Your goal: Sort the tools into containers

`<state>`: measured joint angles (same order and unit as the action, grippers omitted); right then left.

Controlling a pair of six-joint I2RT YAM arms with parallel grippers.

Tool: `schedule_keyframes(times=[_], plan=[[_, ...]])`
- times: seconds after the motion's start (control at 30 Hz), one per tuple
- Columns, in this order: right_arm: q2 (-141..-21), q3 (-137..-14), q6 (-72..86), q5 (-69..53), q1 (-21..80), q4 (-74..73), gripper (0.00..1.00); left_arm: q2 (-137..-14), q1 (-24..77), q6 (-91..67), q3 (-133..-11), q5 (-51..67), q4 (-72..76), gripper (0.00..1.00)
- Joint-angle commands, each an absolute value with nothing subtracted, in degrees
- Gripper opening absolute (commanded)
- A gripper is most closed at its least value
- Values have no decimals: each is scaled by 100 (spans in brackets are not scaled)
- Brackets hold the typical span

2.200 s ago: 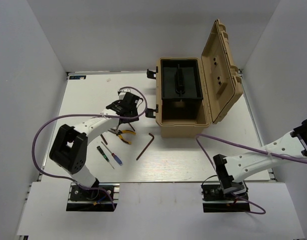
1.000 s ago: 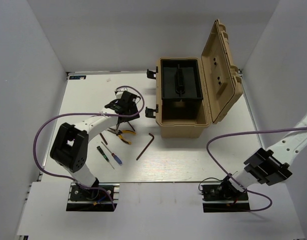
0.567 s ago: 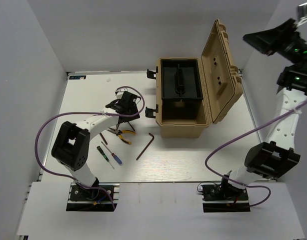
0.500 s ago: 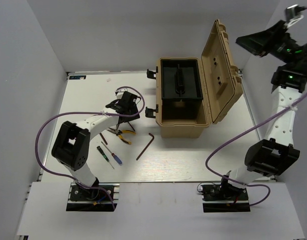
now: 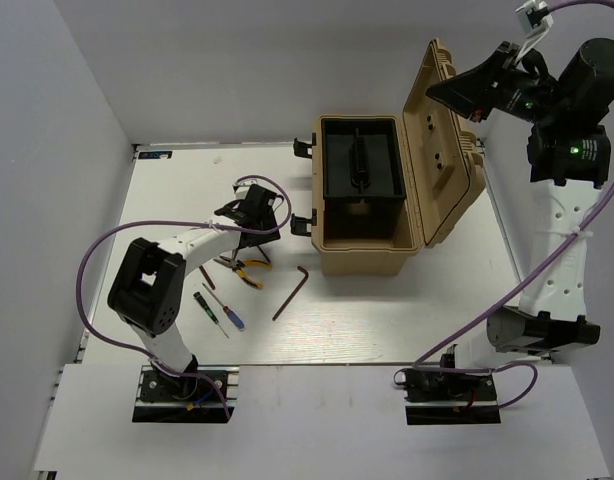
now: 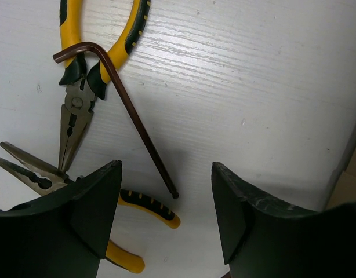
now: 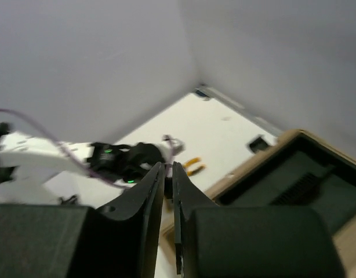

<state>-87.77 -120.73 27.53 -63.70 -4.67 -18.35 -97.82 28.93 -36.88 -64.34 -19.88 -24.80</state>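
left hand (image 6: 165,179) fingers apart over thin hex key (image 6: 142,132) lying against the pliers (image 6: 71,113); probably stiff, light, slick steel, best pinched mid-shaft; right hand (image 7: 168,169) together, empty

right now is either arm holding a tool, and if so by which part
Nothing is held. The left gripper hangs open over the hex key and pliers; the right gripper is high up, jaws nearly closed on nothing.

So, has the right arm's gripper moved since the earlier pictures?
Yes. The right gripper came in from the view's right edge to the top of the toolbox lid.
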Motion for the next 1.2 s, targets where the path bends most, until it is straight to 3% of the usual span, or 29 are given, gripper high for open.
schedule_keyframes(times=[0.0,0.07,0.1,0.2,0.27,0.33,0.37,0.47,0.5,0.67,0.8,0.93,1.03,1.17], plan=[[-8535,-12174,941,-4427,-238,-3419,17,-9721,2856,-3630,-6504,-1951,-2382,73],[-8464,-12033,809,-3616,-150,-3349,17,-9773,2804,-3630,-6504,-1951,-2330,73],[-8420,-12041,635,-2551,-62,-3392,17,-9773,2804,-3630,-6504,-1951,-2329,73],[-8578,-12497,-267,-1418,254,-3700,17,-9826,2804,-3630,-6504,-1899,-2329,73],[-8710,-12499,-605,162,421,-3709,17,-9826,2804,-3630,-6504,-1898,-2329,73],[-8762,-12419,-1210,1357,501,-3604,23,-9879,2804,-3630,-6504,-1898,-2277,73],[-8737,-12219,-1291,1641,492,-3595,41,-9879,2804,-3630,-6556,-1898,-2276,73],[-8482,-11632,-1424,1662,475,-3533,69,-9940,2751,-3630,-6557,-1898,-2276,73],[-8368,-11489,-1424,1661,466,-3455,90,-9940,2751,-3630,-6609,-1898,-2276,73],[-8148,-11083,-1239,1960,378,-3314,90,-9993,2751,-3630,-6670,-1898,-2329,73],[-8174,-11206,-968,2005,176,-3278,71,-10045,2751,-3630,-6732,-1846,-2329,73],[-8165,-11329,-738,1872,62,-3358,37,-10098,2698,-3630,-6732,-1793,-2329,73],[-8130,-11329,-624,1802,-237,-3392,22,-10099,2698,-3630,-6785,-1871,-2382,73],[-8077,-11303,-449,1521,-430,-3489,10,-10151,2698,-3683,-6785,-2109,-2496,73]])
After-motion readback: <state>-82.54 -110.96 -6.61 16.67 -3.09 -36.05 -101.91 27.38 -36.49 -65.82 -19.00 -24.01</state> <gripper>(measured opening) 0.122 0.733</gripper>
